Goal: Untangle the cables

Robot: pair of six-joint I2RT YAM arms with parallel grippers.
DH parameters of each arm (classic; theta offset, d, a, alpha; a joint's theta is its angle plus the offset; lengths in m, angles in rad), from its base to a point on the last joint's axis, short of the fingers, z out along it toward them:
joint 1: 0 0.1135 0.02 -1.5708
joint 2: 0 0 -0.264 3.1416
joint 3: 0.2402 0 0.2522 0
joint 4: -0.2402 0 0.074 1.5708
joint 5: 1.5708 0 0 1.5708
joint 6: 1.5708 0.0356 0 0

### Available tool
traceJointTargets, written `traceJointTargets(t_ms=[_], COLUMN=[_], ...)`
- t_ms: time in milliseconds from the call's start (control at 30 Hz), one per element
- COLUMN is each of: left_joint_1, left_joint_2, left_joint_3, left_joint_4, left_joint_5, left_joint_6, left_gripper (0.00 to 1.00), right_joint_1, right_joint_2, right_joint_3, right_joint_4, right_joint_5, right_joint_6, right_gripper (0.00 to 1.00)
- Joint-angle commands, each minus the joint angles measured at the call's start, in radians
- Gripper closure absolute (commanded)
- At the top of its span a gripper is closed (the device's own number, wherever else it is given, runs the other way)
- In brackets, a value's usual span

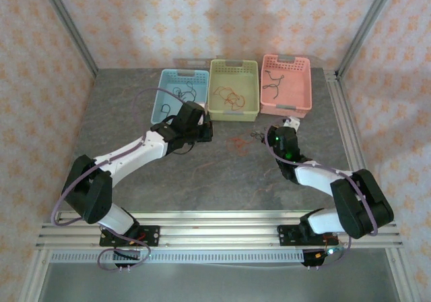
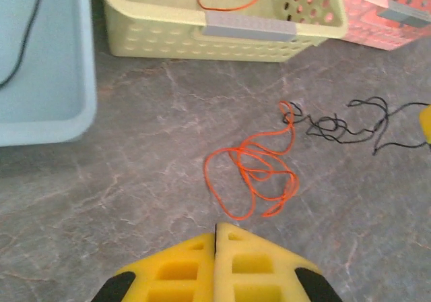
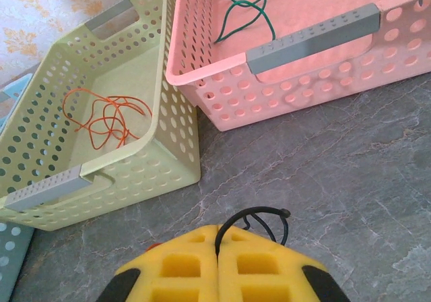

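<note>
Right gripper (image 3: 217,233) pinches the black cable (image 2: 328,123); left gripper (image 2: 215,229) is closed, empty, near the orange cable (image 2: 252,174).

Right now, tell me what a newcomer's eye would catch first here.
A blue basket, a green basket and a pink basket line the far side of the table. In front of them an orange cable lies looped, meeting a black cable whose end the right gripper pinches.

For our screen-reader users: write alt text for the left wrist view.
An orange wire lies in loose loops on the grey table, meeting a black wire on its right. The shut left gripper points at it; a pale green basket stands behind.
</note>
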Motion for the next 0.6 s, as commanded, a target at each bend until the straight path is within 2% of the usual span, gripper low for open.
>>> traceJointTargets(t_ms=[0,33,100,167,267,367,567], left_joint_1=[-0.002,-0.005,-0.023,-0.056,-0.109,-0.128,-0.128], left_joint_2=[0.037,0.072,0.160,0.255,0.389,0.485,0.559], left_joint_3=[0.048,0.082,0.140,0.214,0.348,0.458,0.558], left_joint_4=[-0.001,-0.041,-0.080,-0.132,-0.241,-0.325,-0.437], left_joint_5=[0.060,0.060,0.081,0.075,0.039,0.009,-0.037], left_joint_6=[-0.005,0.023,0.041,0.061,0.100,0.105,0.095], left_gripper=[1.00,0.98,0.78,0.65,0.53,0.50,0.49], right_joint_1=[-0.005,-0.006,-0.006,-0.005,-0.007,-0.005,-0.005], right_joint_2=[-0.002,0.002,0.007,0.015,0.022,0.028,0.032], right_joint_3=[-0.004,-0.003,0.001,0.004,0.008,0.011,0.015], right_joint_4=[0.036,0.038,0.037,0.039,0.038,0.035,0.035], right_joint_5=[0.008,0.006,-0.002,-0.009,-0.015,-0.024,-0.030], right_joint_6=[-0.014,-0.014,-0.012,-0.011,-0.009,-0.010,-0.007], right_gripper=[1.00,1.00,1.00,1.00,1.00,1.00,1.00])
